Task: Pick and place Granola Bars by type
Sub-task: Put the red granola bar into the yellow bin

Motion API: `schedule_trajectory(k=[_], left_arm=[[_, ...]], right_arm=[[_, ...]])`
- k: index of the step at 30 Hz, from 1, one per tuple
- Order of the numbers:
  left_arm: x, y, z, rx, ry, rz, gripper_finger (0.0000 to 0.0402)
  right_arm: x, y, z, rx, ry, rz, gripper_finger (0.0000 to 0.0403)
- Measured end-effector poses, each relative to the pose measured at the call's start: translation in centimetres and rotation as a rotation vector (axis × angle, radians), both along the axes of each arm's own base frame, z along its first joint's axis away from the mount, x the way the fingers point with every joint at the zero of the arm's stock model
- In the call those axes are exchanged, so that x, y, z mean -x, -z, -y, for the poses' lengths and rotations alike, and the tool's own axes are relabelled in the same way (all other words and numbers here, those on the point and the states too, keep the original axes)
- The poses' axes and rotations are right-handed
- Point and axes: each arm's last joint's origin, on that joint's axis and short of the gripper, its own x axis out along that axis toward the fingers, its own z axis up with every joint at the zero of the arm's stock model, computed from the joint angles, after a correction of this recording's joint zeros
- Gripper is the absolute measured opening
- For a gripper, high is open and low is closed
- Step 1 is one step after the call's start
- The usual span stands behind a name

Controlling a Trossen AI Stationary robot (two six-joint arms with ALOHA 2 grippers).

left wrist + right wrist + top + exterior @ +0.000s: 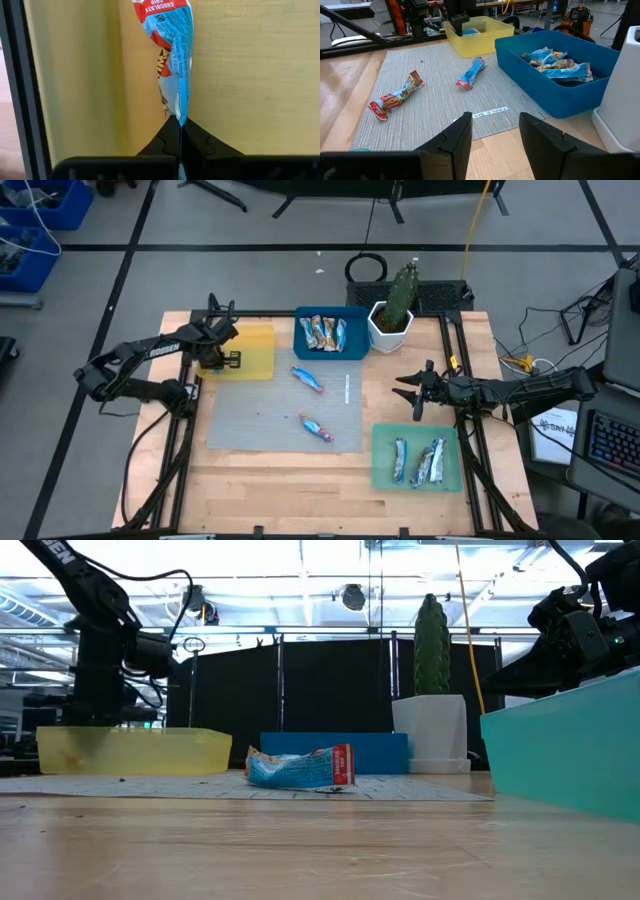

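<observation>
Yellow tray (255, 350) sits under the left gripper (222, 358), which we see pinching a blue granola bar (172, 55) by its end, while the right gripper (495, 132) waits spread apart near the green tray (385, 460), two bars (308, 377) loose on the mat (260, 420), others seemingly in the blue tray (350, 345).

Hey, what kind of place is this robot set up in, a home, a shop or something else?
Most likely a robotics lab or workshop. The wooden table sits on a dark metal frame, cables trail over the floor, and black curtain partitions stand under industrial ceiling lights.
</observation>
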Motion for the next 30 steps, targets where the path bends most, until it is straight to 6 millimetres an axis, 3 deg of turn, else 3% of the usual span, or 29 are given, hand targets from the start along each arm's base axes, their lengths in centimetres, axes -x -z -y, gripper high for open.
schedule_trajectory(k=[9,19,23,30], left_arm=[[-0.3,-0.8,-0.2,0.009,0.024,0.006,0.0074],[-0.8,-2.5,-0.8,-0.012,0.001,0.013,0.0199],[-1.0,-4.2,-1.1,-0.014,0.001,0.016,0.0238],[-1.5,-9.0,-1.6,-0.123,0.015,0.102,0.0273]], right_arm=[[0.0,0.0,0.0,0.0,0.0,0.0,0.0157],[0.0,0.0,0.0,0.0,0.0,0.0,0.0157],[0.0,0.0,0.0,0.0,0.0,0.0,0.0157],[0.0,0.0,0.0,0.0,0.0,0.0,0.0157]])
